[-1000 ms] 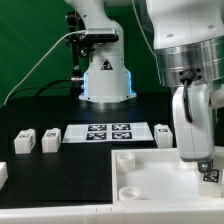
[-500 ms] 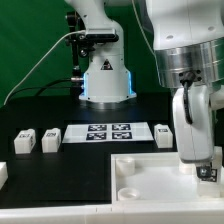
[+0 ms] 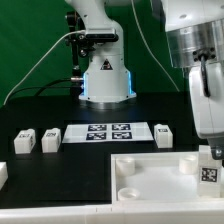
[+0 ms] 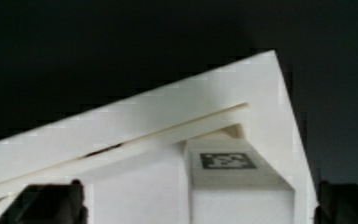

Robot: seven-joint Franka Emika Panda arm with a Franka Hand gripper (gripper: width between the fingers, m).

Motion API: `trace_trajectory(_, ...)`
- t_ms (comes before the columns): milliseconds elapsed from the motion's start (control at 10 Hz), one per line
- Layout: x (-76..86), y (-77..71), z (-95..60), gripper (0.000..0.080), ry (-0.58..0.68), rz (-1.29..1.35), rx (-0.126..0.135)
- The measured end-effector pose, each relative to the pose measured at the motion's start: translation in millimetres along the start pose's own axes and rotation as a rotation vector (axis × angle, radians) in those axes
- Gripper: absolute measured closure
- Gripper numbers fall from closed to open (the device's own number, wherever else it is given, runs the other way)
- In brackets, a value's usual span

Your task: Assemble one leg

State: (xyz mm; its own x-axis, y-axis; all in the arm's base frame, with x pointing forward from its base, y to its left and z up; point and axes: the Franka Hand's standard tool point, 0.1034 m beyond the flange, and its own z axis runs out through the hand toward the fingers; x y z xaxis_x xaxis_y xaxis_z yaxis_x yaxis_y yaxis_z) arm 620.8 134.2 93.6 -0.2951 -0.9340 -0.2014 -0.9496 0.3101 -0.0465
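Note:
The large white tray-like piece (image 3: 150, 172) lies at the front, on the exterior view's right. One leg (image 3: 209, 172), a small white block with a tag, stands upright at that piece's right side. My gripper (image 3: 207, 154) hangs just above it. In the wrist view the two dark fingers (image 4: 51, 203) stand wide apart, with the leg (image 4: 229, 165) and its tag between them and a gap on at least one side. The gripper (image 4: 197, 203) looks open. Three more legs lie on the black table: two on the left (image 3: 25, 140) (image 3: 51, 140) and one right of the marker board (image 3: 164, 134).
The marker board (image 3: 103, 132) lies mid-table. My own base (image 3: 105, 78) with cables stands behind it. A white part (image 3: 3, 172) shows at the left edge. The tray-like piece has round corner sockets (image 3: 125, 159).
My arm has risen and shifted toward the exterior view's right. The leg has stayed in place at the tray-like piece's right side.

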Motion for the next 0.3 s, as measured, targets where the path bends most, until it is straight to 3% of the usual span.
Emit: trace_trajectory(300,0.5,0.5,1.0,0.015,0.001,-0.004,-0.001)
